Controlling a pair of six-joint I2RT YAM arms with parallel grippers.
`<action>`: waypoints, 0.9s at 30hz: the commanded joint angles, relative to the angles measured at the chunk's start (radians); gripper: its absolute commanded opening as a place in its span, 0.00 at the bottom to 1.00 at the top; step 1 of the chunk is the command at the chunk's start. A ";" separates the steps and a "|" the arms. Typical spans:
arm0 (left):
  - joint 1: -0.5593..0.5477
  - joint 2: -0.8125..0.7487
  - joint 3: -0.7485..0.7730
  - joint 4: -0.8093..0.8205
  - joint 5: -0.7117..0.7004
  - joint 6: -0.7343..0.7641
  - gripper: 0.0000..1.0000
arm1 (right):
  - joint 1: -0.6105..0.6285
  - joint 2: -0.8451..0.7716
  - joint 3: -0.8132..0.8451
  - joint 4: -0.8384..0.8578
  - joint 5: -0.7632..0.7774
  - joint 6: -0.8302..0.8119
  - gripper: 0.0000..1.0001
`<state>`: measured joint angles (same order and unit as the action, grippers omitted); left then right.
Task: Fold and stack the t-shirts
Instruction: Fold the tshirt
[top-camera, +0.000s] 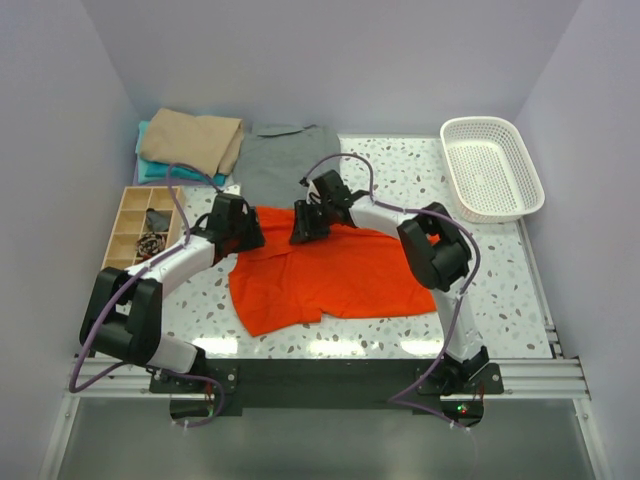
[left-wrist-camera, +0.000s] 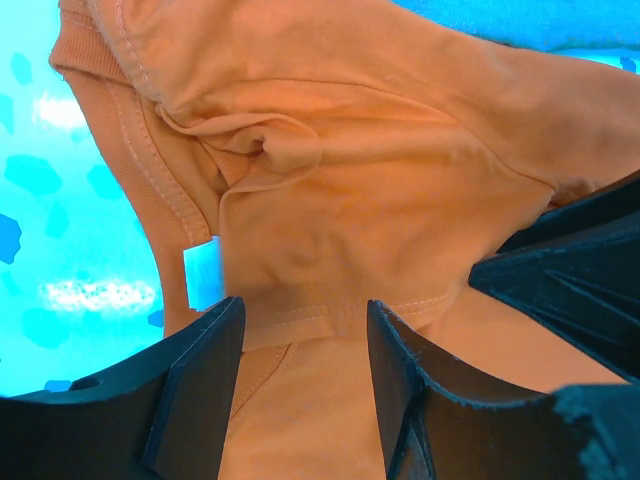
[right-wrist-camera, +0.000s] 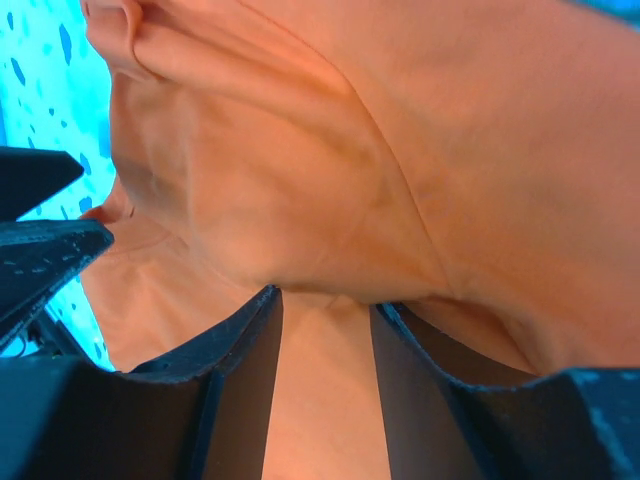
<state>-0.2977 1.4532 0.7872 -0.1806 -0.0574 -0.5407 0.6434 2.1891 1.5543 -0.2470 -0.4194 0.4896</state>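
Note:
The bright orange-red t-shirt (top-camera: 330, 275) lies roughly folded in the middle of the table, its far edge under both grippers. My left gripper (top-camera: 245, 230) hangs over its far left corner by the collar. The left wrist view shows the jaws of the left gripper (left-wrist-camera: 303, 310) apart, with orange cloth (left-wrist-camera: 340, 180) and a white label (left-wrist-camera: 203, 275) beneath. My right gripper (top-camera: 305, 225) is close beside it, and the right gripper (right-wrist-camera: 327, 300) is also open over a fold of the orange cloth (right-wrist-camera: 400, 150). A grey t-shirt (top-camera: 285, 160) lies flat behind. Folded tan (top-camera: 195, 140) and teal (top-camera: 150, 172) t-shirts are stacked at the far left.
A white mesh basket (top-camera: 490, 165) stands at the far right. A wooden compartment tray (top-camera: 135, 225) holding small dark items sits at the left, next to the left arm. Speckled tabletop (top-camera: 500, 270) shows to the right of the orange shirt.

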 joint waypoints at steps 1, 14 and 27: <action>0.012 -0.011 -0.008 0.038 -0.022 -0.011 0.57 | 0.006 0.023 0.056 0.009 0.011 0.003 0.42; 0.017 -0.002 -0.017 0.044 -0.018 -0.011 0.57 | 0.015 0.021 0.038 0.035 -0.022 0.004 0.02; 0.034 -0.022 -0.013 0.030 -0.038 -0.013 0.57 | 0.019 -0.121 -0.011 0.002 -0.053 -0.039 0.04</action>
<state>-0.2806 1.4532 0.7868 -0.1802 -0.0639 -0.5404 0.6525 2.1818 1.5490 -0.2363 -0.4385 0.4797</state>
